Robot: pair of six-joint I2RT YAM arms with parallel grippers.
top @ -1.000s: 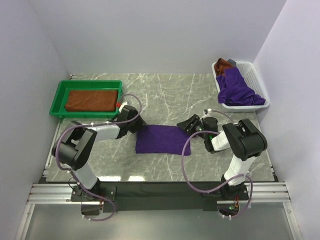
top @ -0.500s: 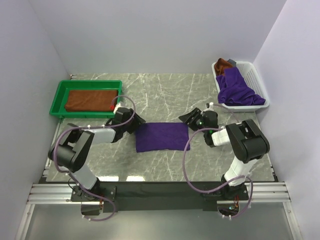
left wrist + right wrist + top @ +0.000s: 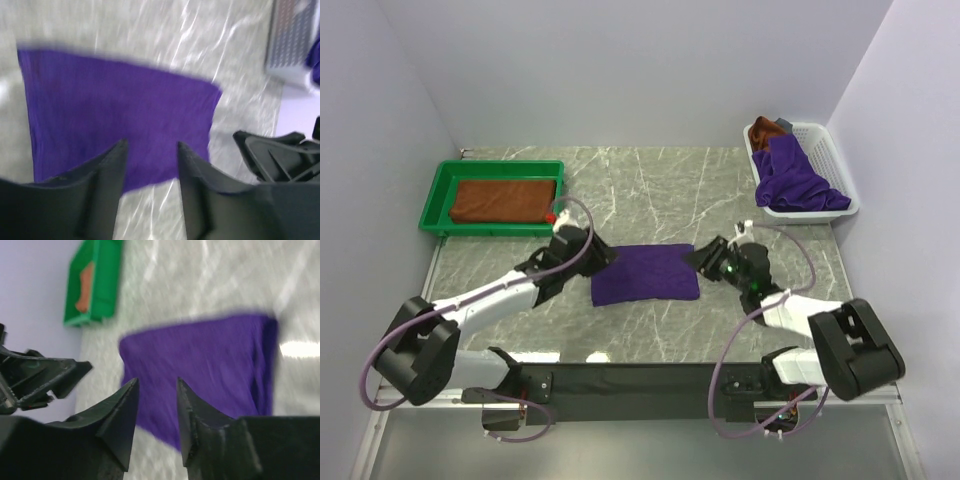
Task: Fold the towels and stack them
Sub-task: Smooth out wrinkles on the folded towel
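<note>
Purple towel (image 3: 645, 274) lay flat on the table (image 3: 650, 170), right between your two grippers, long axis running from one set of jaws to the other. Left gripper (image 3: 582, 258) sat just off one short edge, right gripper (image 3: 705, 255) just off the opposite one, so neither arm was clearly nearer.

Left wrist view: left gripper (image 3: 151, 150) had fingers spread, nothing pinched, towel (image 3: 115, 120) straight ahead of and below the tips. Right wrist view: right gripper (image 3: 157, 385) was likewise parted and empty, towel (image 3: 200, 360) ahead, with a darker band along the edge nearest those jaws. That could be a doubled layer, but motion blur made it hard to call.

Poses: your left arm was folded, elbow out to the left and forearm angled in toward the towel. Right arm was folded down with the elbow close to the near edge and the wrist aimed across at the towel.

My read: each jaw had a short edge in front of it, so a two-handed corner grab was the natural next move.

Beyond the left jaws: green tray (image 3: 440, 190) with a folded rust-brown towel (image 3: 503, 199) inside. Far beyond the right jaws: white basket (image 3: 830, 150) holding a crumpled purple towel heap (image 3: 795, 180).
</note>
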